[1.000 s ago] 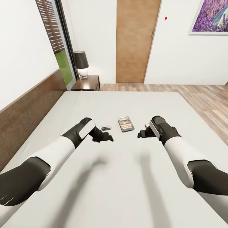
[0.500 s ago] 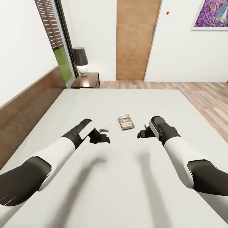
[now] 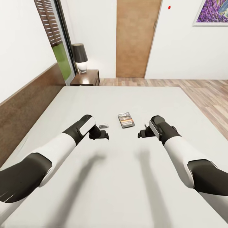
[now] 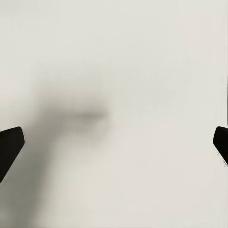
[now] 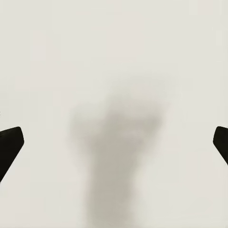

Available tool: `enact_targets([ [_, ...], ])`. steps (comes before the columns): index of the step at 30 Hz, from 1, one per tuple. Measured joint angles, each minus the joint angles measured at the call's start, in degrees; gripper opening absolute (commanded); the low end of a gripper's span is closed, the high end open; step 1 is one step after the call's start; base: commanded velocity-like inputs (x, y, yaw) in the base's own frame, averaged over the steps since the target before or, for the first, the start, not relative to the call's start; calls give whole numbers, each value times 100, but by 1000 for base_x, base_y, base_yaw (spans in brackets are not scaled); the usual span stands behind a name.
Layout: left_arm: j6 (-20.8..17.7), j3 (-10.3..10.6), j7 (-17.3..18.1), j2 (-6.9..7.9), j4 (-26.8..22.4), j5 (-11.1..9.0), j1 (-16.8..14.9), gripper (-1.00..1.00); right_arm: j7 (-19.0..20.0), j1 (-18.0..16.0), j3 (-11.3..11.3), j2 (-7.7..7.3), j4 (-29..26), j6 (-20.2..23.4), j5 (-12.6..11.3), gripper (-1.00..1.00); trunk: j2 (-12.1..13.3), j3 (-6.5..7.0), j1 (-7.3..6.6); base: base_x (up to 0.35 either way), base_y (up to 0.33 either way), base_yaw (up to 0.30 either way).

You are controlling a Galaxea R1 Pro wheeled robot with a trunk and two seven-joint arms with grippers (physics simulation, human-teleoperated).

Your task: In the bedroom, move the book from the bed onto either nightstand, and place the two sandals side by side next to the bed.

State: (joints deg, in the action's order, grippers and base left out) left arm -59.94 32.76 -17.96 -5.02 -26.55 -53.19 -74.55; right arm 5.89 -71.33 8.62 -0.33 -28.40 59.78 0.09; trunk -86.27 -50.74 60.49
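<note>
Book (image 3: 126, 120) lay flat mid-bed (image 3: 152, 104), between our grippers, nightstand (image 3: 86, 78) beyond. We hovered left gripper (image 3: 102, 136) and right gripper (image 3: 141, 134) over mattress, fingers spread wide and empty, probably staging a reach.

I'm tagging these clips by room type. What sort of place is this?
Almost certainly a bedroom: a large bed with a wooden headboard spreads below the arms, and a nightstand carrying a lamp stands beside it.
</note>
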Motion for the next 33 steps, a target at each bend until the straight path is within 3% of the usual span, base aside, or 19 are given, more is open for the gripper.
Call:
enact_targets([
  [12, 0, -10, -49, -5, 19, -19, -484, 100, -3, -227, 25, 8, -3, 0, 3, 100, 0, -111, 0, 0, 0, 0],
  [28, 0, -20, -45, -81, 2, -49, -826, 100, -6, -477, 34, 9, -3, 0, 3, 100, 0, -259, 0, 0, 0, 0],
  [33, -1, -17, -40, -97, -1, -167, -893, 100, -6, -501, 36, 5, -5, 0, 3, 100, 0, -305, 0, 0, 0, 0],
])
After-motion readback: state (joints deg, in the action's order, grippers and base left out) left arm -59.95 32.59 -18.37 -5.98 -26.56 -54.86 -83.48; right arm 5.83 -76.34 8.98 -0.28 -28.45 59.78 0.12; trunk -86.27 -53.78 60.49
